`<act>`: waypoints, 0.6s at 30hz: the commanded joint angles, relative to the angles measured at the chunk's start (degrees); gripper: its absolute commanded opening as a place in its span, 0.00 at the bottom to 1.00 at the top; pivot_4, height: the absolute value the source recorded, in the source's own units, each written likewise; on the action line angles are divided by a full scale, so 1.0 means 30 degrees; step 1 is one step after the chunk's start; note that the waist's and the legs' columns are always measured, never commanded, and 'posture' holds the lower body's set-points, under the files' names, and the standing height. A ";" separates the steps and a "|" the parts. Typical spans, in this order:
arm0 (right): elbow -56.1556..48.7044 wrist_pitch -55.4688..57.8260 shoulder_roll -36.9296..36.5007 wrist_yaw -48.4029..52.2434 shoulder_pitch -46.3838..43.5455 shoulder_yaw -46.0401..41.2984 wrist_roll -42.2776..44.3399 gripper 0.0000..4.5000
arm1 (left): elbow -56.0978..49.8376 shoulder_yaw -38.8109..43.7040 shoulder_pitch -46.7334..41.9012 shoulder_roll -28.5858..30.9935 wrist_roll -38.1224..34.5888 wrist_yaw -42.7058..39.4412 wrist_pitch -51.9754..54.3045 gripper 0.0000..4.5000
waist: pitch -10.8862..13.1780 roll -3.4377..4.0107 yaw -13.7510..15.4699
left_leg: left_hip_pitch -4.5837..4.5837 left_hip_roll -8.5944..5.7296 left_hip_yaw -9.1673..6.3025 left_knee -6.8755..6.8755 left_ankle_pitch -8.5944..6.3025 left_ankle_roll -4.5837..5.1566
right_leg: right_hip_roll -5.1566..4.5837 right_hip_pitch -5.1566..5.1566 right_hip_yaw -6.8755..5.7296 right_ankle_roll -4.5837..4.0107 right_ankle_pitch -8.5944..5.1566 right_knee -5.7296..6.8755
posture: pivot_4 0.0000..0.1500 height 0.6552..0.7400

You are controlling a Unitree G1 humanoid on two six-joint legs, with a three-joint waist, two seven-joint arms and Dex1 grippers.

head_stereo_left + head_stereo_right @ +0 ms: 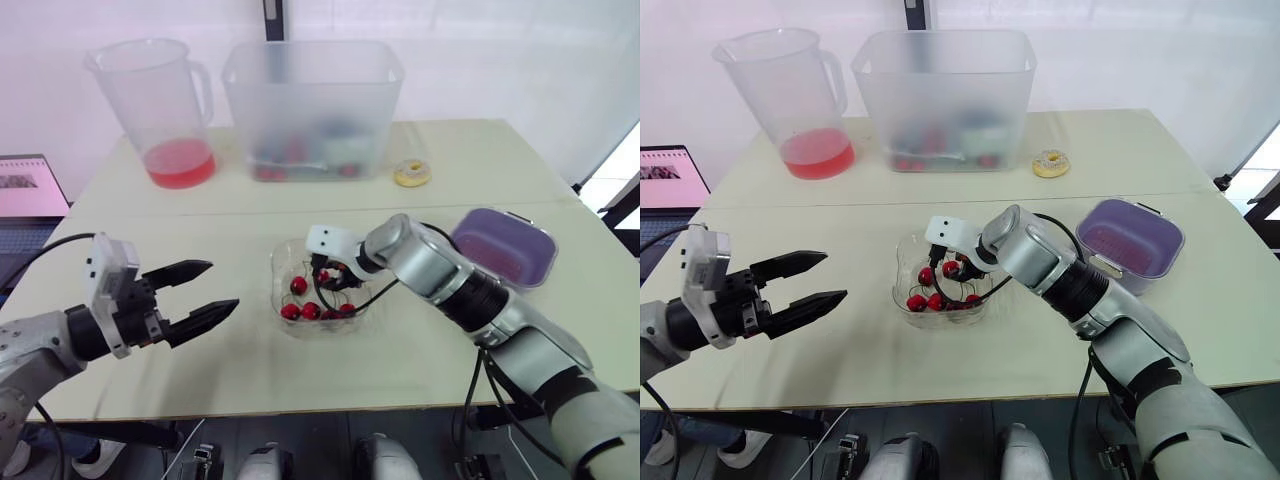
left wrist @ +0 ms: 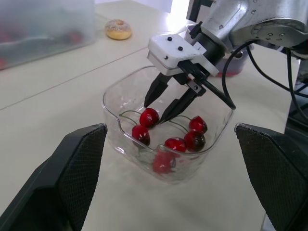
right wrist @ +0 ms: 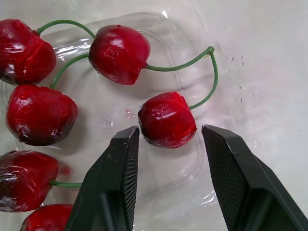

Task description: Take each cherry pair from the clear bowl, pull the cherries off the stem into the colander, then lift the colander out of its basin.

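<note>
Straddling one cherry (image 3: 167, 119) at the edge of the clear bowl (image 1: 277, 262), the right hand (image 3: 169, 137) has its two black fingers apart, one on each side of the fruit and close beside it, with nothing clamped between them yet. That cherry is joined by a curved green stem (image 3: 213, 72) to a second cherry (image 3: 119, 50) lying just beyond it, so the aim looks to be taking one fruit of the pair and bringing its partner up with it. The other cherries sit bunched toward the opposite side of the bowl, which leaves this one the easiest to get fingers around. The left hand (image 1: 222, 286) hangs above the counter (image 1: 450, 160) to the left of the bowl, fingers spread wide and pointing toward it; I judge it is waiting there to take the other end of the pair for the pull. The purple colander (image 1: 1127, 240) stands near the bowl on its right, within reach for the drop, and looks empty from here.
</note>
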 commanded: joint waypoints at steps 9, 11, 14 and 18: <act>0.0016 -0.2900 0.0639 0.1527 -0.0004 0.0628 -0.1397 0.49 | -0.0579 0.0207 0.0153 -0.0174 -0.0138 0.0263 -0.0463 1.00 | -0.0001 -0.0001 -0.0037 | 0.0005 0.0003 0.0002 -0.0007 0.0002 -0.0004 | 0.0002 0.0000 0.0001 0.0000 0.0000 -0.0001 | 1.00 0.39; 0.0380 -0.3487 0.0675 0.1805 -0.0103 0.0804 -0.1780 0.49 | -0.0628 0.0225 0.0216 -0.0209 -0.0145 0.0319 -0.0457 1.00 | -0.0001 -0.0001 -0.0031 | 0.0005 0.0003 0.0002 -0.0011 0.0003 -0.0005 | 0.0001 -0.0002 0.0001 0.0000 0.0000 -0.0002 | 1.00 0.39; 0.1194 -0.4380 0.0846 0.2045 -0.0048 0.1029 -0.2378 0.49 | -0.0755 0.0275 0.0361 -0.0271 -0.0183 0.0412 -0.0453 1.00 | -0.0001 -0.0002 -0.0040 | 0.0007 0.0003 0.0005 -0.0025 0.0003 -0.0007 | 0.0001 -0.0002 0.0001 0.0000 0.0000 -0.0015 | 1.00 0.39; 0.1785 -0.4986 0.1252 0.2147 -0.0126 0.0731 -0.2914 0.49 | -0.0899 0.0382 0.0544 -0.0321 -0.0227 0.0525 -0.0449 1.00 | -0.0003 -0.0005 -0.0042 | 0.0019 0.0003 0.0005 -0.0029 0.0010 -0.0019 | 0.0000 0.0005 0.0002 0.0000 0.0000 -0.0014 | 1.00 0.39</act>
